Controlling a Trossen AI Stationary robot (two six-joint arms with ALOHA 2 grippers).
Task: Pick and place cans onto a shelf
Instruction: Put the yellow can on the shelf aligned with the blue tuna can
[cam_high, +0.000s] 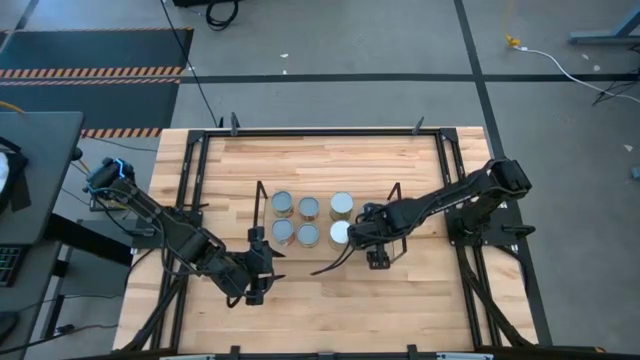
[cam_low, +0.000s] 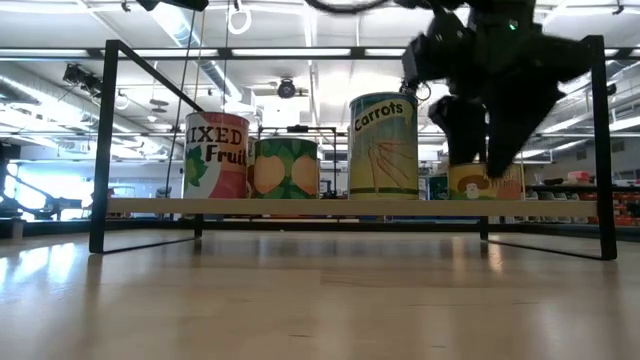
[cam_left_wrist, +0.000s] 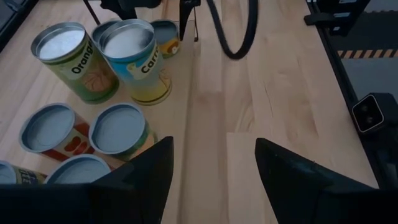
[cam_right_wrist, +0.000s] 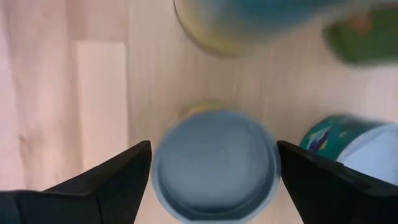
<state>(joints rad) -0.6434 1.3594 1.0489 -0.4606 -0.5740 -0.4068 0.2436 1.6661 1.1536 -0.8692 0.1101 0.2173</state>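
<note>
A: How many cans are there, and where?

B: Eight, in two rows of four on the shelf mid-table; the low view shows only four labels.

A: The right gripper?

B: Spread wide around the near-row can by the shelf's right end, with its fingers against the can on both sides in its wrist view.

A: And the left gripper?

B: Partly open and empty, over bare wood nearer the table's front edge, clear boards ahead.

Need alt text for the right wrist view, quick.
Right gripper straddles a grey-topped can on the wooden table, dark fingers against it on either side. More cans sit blurred beyond and beside it.
</note>
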